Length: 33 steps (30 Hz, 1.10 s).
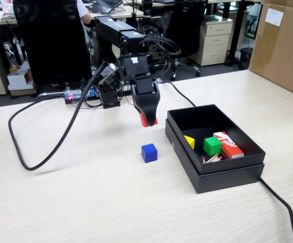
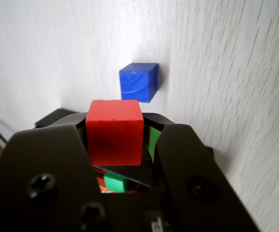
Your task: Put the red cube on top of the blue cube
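Note:
My gripper [image 1: 147, 120] hangs above the table, shut on the red cube [image 1: 148, 120], which shows at the tips of the black jaws. In the wrist view the red cube [image 2: 114, 131] sits clamped between the two black fingers [image 2: 52, 159], and my gripper [image 2: 115, 140] is closed around it. The blue cube [image 1: 149, 152] rests on the pale wooden table, below and slightly in front of the gripper in the fixed view. In the wrist view the blue cube [image 2: 139, 81] lies just beyond the red cube, apart from it.
A black open box [image 1: 237, 172] stands right of the blue cube, holding a yellow piece [image 1: 189, 142], a green cube [image 1: 212, 146] and a red-orange and white box [image 1: 228, 144]. A black cable [image 1: 40, 152] loops on the left. A cardboard box [image 1: 283, 45] stands at the far right.

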Each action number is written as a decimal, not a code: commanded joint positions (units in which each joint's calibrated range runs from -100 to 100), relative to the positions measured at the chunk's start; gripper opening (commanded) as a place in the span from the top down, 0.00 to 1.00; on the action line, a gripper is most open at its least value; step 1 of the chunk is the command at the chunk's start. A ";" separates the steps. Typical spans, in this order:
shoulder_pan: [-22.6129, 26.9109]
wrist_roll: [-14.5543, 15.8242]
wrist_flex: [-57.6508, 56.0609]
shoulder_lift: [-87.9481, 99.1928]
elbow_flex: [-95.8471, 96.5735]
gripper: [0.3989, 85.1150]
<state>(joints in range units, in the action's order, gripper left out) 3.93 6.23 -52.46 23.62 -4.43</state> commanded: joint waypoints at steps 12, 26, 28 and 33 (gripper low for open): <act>-0.49 0.15 4.21 -10.95 -7.90 0.95; -0.68 0.10 4.21 -11.06 -4.37 0.92; -0.68 0.10 4.21 -10.95 -3.82 0.92; -0.73 0.15 4.21 -10.95 -2.74 0.92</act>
<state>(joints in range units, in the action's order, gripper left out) 3.25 6.23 -50.37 10.94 -5.25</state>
